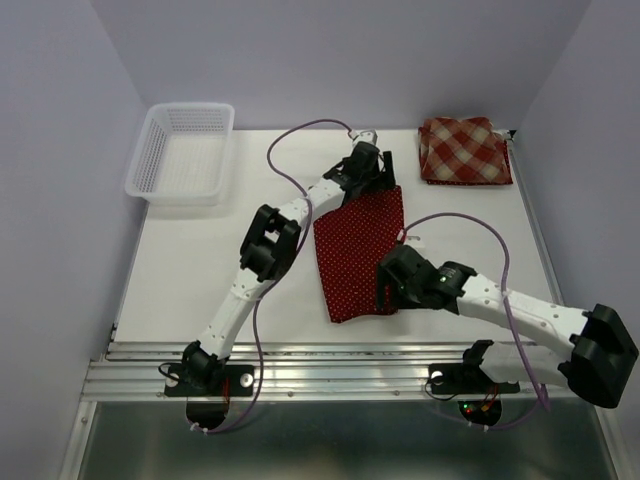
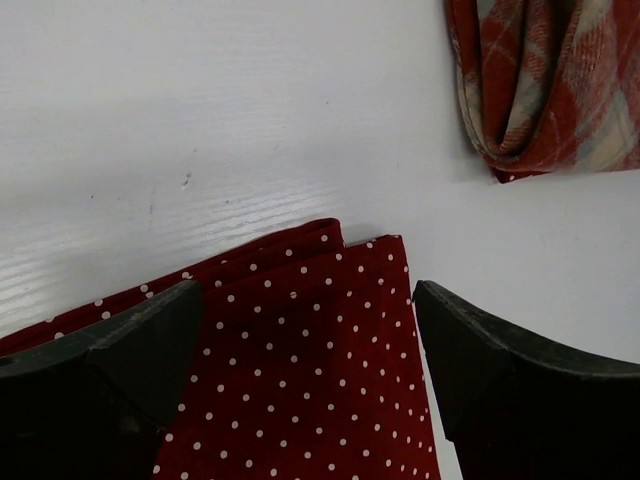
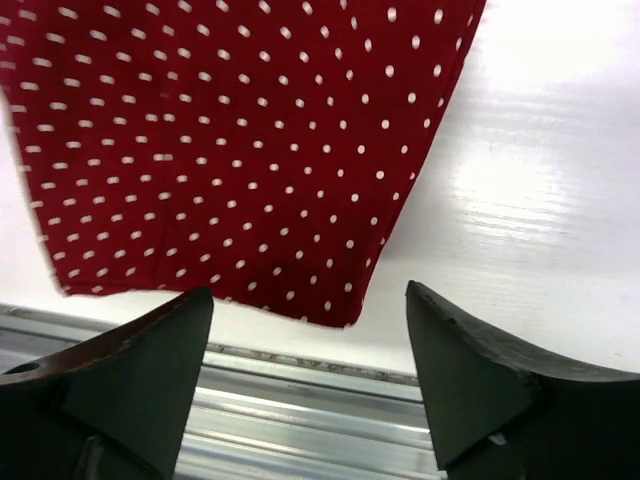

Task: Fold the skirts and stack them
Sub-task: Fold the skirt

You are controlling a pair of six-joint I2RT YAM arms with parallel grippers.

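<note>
A dark red polka-dot skirt [image 1: 355, 255] lies flat in the middle of the table, folded into a long strip. My left gripper [image 1: 378, 182] is open and hovers over its far end; in the left wrist view the fingers [image 2: 130, 350] straddle the folded far corner [image 2: 310, 340]. My right gripper [image 1: 386, 292] is open above the skirt's near right corner [image 3: 330, 290], holding nothing. The plaid skirt [image 1: 464, 150] lies folded at the back right and also shows in the left wrist view [image 2: 550, 80]. A thin dark red edge shows under it. I cannot make out a second polka-dot skirt.
A white mesh basket [image 1: 183, 152] stands at the back left corner. A metal rail [image 3: 300, 400] runs along the table's near edge, just below my right gripper. Purple cables loop from both arms over the table.
</note>
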